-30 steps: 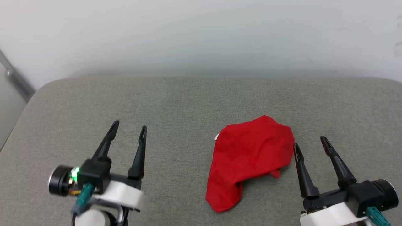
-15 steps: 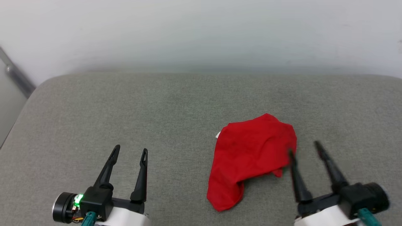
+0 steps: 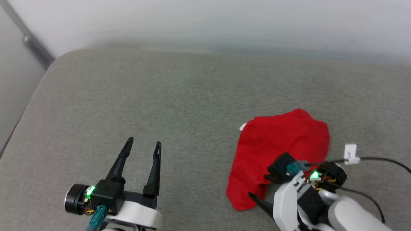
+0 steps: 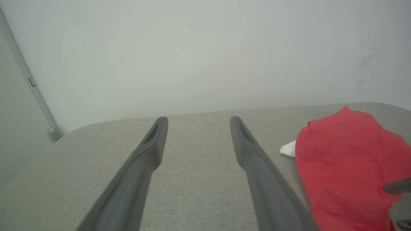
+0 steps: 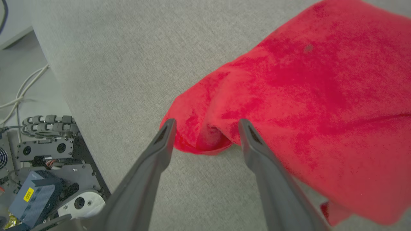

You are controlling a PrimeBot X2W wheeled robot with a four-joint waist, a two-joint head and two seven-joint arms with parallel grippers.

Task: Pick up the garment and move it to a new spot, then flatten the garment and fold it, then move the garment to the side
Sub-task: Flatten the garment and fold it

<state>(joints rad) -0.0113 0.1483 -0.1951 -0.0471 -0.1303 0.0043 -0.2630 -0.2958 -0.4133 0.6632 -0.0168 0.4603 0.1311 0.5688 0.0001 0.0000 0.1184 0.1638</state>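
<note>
Two tools on show and both stand wide with nothing between the fingers; the right tool [image 5: 206, 122] is the busy one, tipped down over the near end of the garment [image 3: 282, 144], its two dark fingers straddling a rolled, bunched lobe of red cloth; whether the tips touch the cloth I cannot tell; that straddle reads as a set-up for the first pick, since a thick fold gives the jaws something to bite where a flat layer would slip; the left tool [image 3: 144, 141] hangs well apart over bare bench [image 3: 128, 96], fingers pointing toward the wall [image 3: 224, 22], likely kept clear until there is cloth to spread; the garment lies crumpled in a heap on the right half of the bench, toward the near edge, all red on top, no lettering showing, a white scrap [image 3: 243, 127] peeking at its left rim; a dark cable [image 3: 379, 158] arcs from the right wrist just beside the heap, a possible snag; the bench is covered in grey woven fabric, rounded at its corners, with an open stretch to the left for a new spot; behind it a plain pale wall, a metal strip [image 3: 29, 40] slanting down at the far left; past the near edge, the right wrist view catches the robot's base [image 5: 48, 154] and pale leads [image 5: 24, 88] on the floor [image 5: 13, 57].
</note>
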